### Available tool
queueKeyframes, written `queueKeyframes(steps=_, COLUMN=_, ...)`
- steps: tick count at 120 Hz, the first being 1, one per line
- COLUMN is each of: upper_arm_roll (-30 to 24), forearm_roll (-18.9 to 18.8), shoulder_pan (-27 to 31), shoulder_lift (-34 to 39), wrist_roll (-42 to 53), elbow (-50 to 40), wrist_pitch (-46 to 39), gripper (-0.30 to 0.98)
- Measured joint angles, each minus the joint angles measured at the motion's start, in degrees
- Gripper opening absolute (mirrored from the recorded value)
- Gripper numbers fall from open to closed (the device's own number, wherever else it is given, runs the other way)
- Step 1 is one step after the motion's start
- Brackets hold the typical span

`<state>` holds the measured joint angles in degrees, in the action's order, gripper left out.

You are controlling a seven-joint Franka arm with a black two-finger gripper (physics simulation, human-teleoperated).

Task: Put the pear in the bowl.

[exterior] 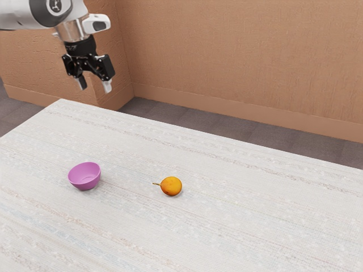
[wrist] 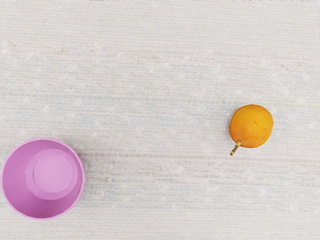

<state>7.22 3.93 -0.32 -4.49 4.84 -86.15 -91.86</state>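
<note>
Exterior view, surface (exterior: pixel 255 226): The pear and the bowl rested on it, well apart. It looked flat, yet a round fruit nudged there could have rolled away from the grasp.

Arm (exterior: pixel 22 16): It entered from the exterior view's upper left and was raised high. So long a descent left room for a small aiming error to grow into a missed or off-centre grasp.

Tool (exterior: pixel 95 86): It hung well above the level of the surface, fingers pointing down and spread apart, with nothing between them. Coming down off-centre, one finger could have landed on top of the fruit or pushed it aside.

Bowl (exterior: pixel 85 185): Upright and empty, just the other side of a bare stretch from the pear. If the load were carried too low, it could have struck the rim (wrist: pixel 44 139) and shoved or tipped the bowl; released too near the edge, the fruit could have dropped outside.

Pear (exterior: pixel 172 186): It lay on the surface, outside the bowl and untouched. Its rounded sides could have slipped out of a shallow pinch.

Stem (wrist: pixel 235 149): Thin and jutting from the bowl-facing side; closing on it alone would likely have given a poor hold.
</note>
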Motion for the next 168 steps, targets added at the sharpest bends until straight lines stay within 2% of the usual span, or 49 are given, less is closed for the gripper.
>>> queueKeyframes(steps=17, upper_arm_roll=-0.01, forearm_roll=-0.06, shoulder_pan=0.05, shoulder_lift=-0.46, wrist_roll=0.62, elbow=-0.47, wrist_pitch=-0.67, gripper=0.66)
queueKeyframes(steps=30, upper_arm_roll=-0.57, forearm_roll=-0.17, shoulder_pan=-0.33, shoulder_lift=-3.88, wrist_roll=0.91, elbow=-0.46, wrist_pitch=-2.16, gripper=0.66)
queueKeyframes(steps=50, upper_arm_roll=-0.96, forearm_roll=-1.26, shoulder_pan=-6.58, shoulder_lift=-9.79, wrist_roll=1.28, elbow=-0.48, wrist_pitch=-6.73, gripper=0.66)
queueKeyframes(steps=71, upper_arm_roll=-1.01, forearm_roll=-2.07, shoulder_pan=-10.9, shoulder_lift=-12.25, wrist_roll=-0.89, elbow=-3.23, wrist_pitch=-11.29, gripper=0.66)
queueKeyframes(steps=91, upper_arm_roll=-1.03, forearm_roll=-2.1, shoulder_pan=-13.9, shoulder_lift=-12.01, wrist_roll=-13.17, elbow=-6.08, wrist_pitch=-13.51, gripper=0.66)
queueKeyframes(steps=113, upper_arm_roll=-1.15, forearm_roll=-0.69, shoulder_pan=-15.46, shoulder_lift=-12.31, wrist_roll=-33.02, elbow=-6.45, wrist_pitch=-14.58, gripper=0.66)
queueKeyframes(steps=140, upper_arm_roll=-1.15, forearm_roll=1.07, shoulder_pan=-14.99, shoulder_lift=-18.38, wrist_roll=-56.36, elbow=-6.5, wrist_pitch=-17.85, gripper=0.67)
queueKeyframes(steps=168, upper_arm_roll=-0.61, forearm_roll=3.51, shoulder_pan=-14.59, shoulder_lift=-22.4, wrist_roll=-73.34, elbow=-9.98, wrist_pitch=-24.88, gripper=0.67)
